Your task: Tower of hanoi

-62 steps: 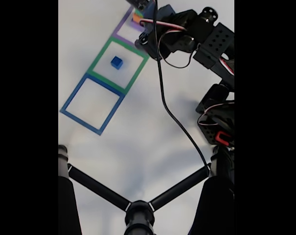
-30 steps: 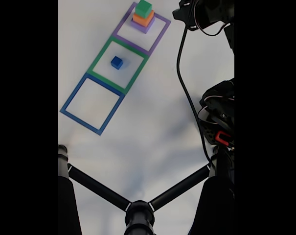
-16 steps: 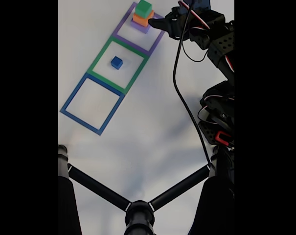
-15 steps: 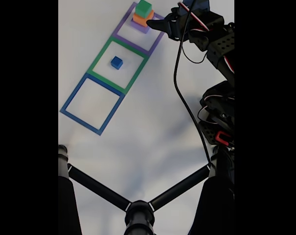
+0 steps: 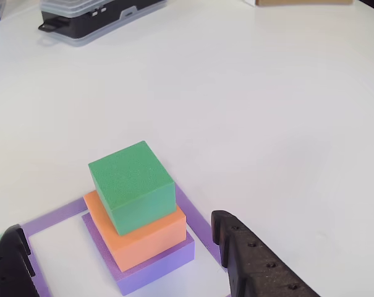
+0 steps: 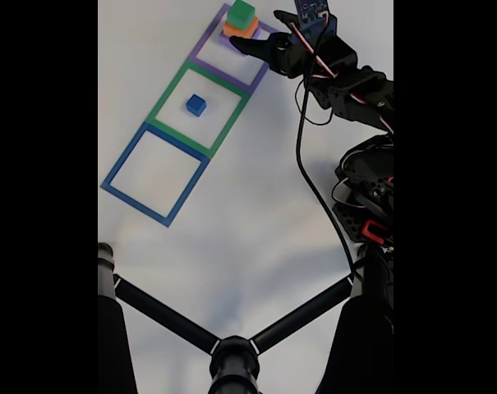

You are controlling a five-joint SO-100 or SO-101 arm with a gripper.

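Fixed view, left to right: blue frame (image 6: 155, 176) bare; green frame (image 6: 198, 107) holds the blue cube (image 6: 195, 104); purple frame (image 6: 236, 52) holds the stack of purple block (image 6: 232, 36), orange block (image 6: 241, 29) and green block (image 6: 241, 12). The gripper (image 6: 252, 31) stands just right of that stack, reaching in from the arm on the right edge.

Other view: the left finger (image 5: 12, 265) and right finger (image 5: 251, 260) sit wide apart, holding nothing. The stack lies between and beyond them, green block (image 5: 132, 185) uppermost and roughly centred. Judgement: the green block is the next to lift; the claw must advance to straddle it squarely
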